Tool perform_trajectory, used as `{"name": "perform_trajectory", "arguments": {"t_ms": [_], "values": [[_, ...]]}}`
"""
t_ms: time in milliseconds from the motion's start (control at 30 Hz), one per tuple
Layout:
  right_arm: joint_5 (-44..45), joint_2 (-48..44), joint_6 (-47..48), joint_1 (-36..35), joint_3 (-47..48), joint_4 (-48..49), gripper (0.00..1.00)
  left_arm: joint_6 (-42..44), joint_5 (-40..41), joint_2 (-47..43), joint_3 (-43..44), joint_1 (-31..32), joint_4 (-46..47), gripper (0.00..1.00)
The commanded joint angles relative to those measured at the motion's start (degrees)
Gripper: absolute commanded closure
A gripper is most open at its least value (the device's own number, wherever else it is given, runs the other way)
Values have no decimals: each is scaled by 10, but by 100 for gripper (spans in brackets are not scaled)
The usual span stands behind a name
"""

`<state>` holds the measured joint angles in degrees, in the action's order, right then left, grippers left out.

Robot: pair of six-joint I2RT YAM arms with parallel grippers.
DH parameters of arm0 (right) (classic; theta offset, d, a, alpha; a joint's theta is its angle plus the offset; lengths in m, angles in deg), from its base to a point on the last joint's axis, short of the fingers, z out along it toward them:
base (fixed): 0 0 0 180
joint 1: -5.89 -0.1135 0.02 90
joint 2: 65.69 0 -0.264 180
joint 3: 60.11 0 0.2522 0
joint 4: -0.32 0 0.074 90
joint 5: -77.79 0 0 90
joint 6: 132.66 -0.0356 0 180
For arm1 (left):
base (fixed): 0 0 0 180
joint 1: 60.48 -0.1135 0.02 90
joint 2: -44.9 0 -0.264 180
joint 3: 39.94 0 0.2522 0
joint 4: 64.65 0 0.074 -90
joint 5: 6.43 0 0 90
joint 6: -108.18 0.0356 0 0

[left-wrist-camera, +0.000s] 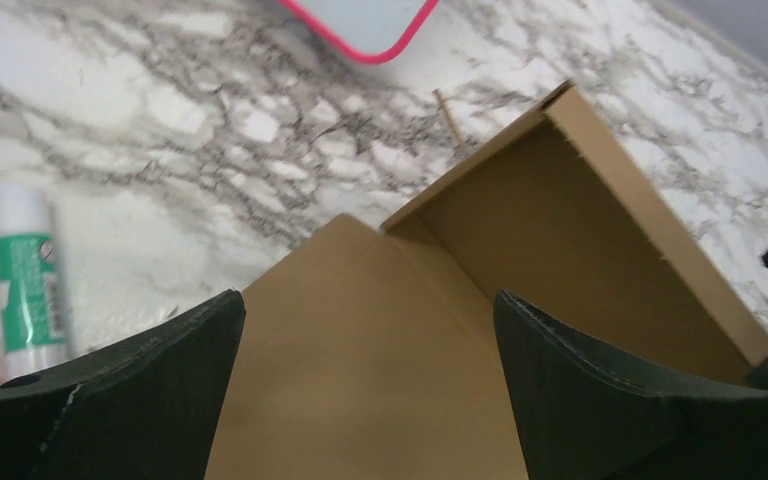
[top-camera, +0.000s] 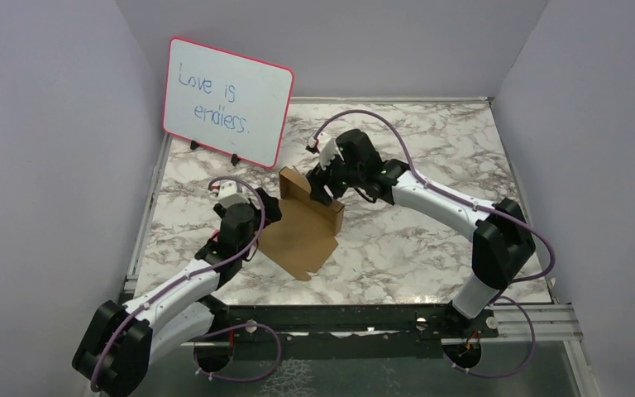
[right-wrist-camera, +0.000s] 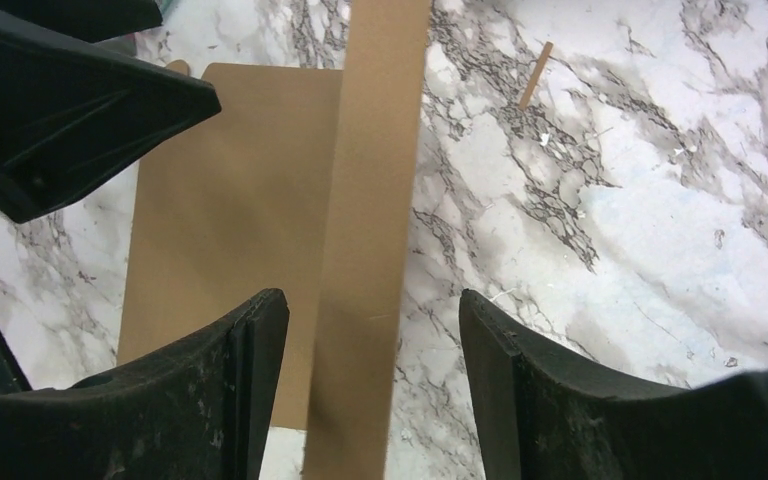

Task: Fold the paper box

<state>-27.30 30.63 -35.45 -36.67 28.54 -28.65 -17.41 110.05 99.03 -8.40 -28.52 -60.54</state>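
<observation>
Lying centred between the edges of the white marbled desk, the plain brown cardboard paper box has one long wall raised. My left gripper hangs open above its flat panel; my right gripper, open, straddles that wall, likely to steady it.

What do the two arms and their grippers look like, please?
Both the left arm and right arm have white link shells with bulky black joint housings. A thin purple cable loops along each. The left gripper and right gripper carry matte black, wedge-shaped fingers; the right ones look scuffed with pale specks.
</observation>
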Motion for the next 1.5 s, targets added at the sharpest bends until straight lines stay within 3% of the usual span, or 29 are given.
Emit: {"name": "perform_trajectory", "arguments": {"t_ms": [0,233,600,733,1000,1200,1467], "values": [[69,-6,5,-36,37,-43,31,-76,-63,-37,0,-35,-144,4],[212,40,0,-78,71,-72,32,-110,-98,-72,-19,-77,-178,2],[250,75,-48,-82,83,-76,42,-86,-85,-110,4,-77,-231,1],[206,70,-87,-54,78,-82,57,-81,-88,-119,25,-77,-251,1],[112,38,-168,8,19,-57,66,-74,-102,-153,53,-77,-289,1],[57,-7,-255,58,-84,10,66,-66,-118,-187,73,-77,-309,1],[28,-41,-362,63,-253,137,61,-43,-177,-176,105,-77,-304,1]]}}
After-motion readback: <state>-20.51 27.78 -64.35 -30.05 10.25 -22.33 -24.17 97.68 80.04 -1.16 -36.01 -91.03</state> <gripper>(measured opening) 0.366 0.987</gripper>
